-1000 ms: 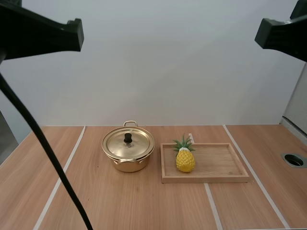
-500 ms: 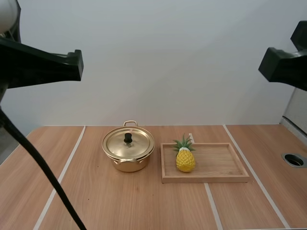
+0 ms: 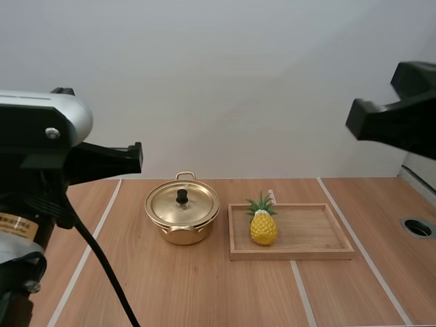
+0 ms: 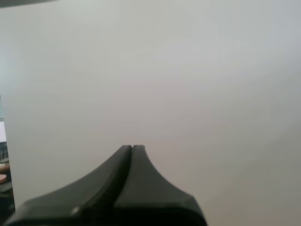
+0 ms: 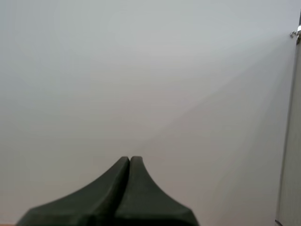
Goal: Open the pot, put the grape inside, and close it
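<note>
A gold pot (image 3: 182,216) stands mid-table, its lid on, a black knob (image 3: 182,196) on top. Just right of it lies a wooden tray (image 3: 313,231), and a yellow pineapple (image 3: 263,225) with green leaves stands at the tray's left end. My left arm (image 3: 41,150) hangs high and near the camera, well left of the pot. My right arm (image 3: 402,119) is raised high over the table's right side. My left gripper (image 4: 132,147) is shut on nothing and faces a blank wall. My right gripper (image 5: 130,158) is likewise shut with nothing in it.
A round metal-rimmed hole (image 3: 417,227) is set in the table at the far right. Pale strips run across the wooden tabletop (image 3: 204,293). A plain light wall stands behind the table.
Both arms have come lower in the high view. The left arm's white joint has come into sight, and the right arm has shifted down and inward. Pot, tray and pineapple have not moved.
</note>
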Robot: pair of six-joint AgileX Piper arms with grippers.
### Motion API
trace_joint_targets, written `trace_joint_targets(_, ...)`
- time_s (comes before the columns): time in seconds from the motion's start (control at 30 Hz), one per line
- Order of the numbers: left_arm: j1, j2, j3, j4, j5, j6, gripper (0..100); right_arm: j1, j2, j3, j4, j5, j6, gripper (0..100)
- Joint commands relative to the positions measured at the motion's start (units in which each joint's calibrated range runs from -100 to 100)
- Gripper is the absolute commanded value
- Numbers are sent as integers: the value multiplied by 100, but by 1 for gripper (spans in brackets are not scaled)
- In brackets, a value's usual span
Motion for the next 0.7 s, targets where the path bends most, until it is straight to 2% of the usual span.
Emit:
trace_joint_targets(0.0, 5, -35, 358, -72, -353, -109, 0, -50, -19, 612, 113, -333, -21, 0)
trace_joint_targets(0.23, 5, -35, 1300, 10, -614, -109, 0, -50, -19, 2038, 83, -1688, -31, 0)
trace_joint_targets(0.4, 5, -35, 1692, -1, 163, -109, 0, -50, -19, 2688, 48, -1312, -31, 0)
trace_joint_targets(0.53, -4, -35, 1692, -29, -50, -109, 0, -50, -19, 2756, 48, -1095, -31, 0)
trace_joint_targets(0.67, -13, -35, 1871, -359, -50, -109, 0, -50, -19, 2844, 48, -1226, -31, 0)
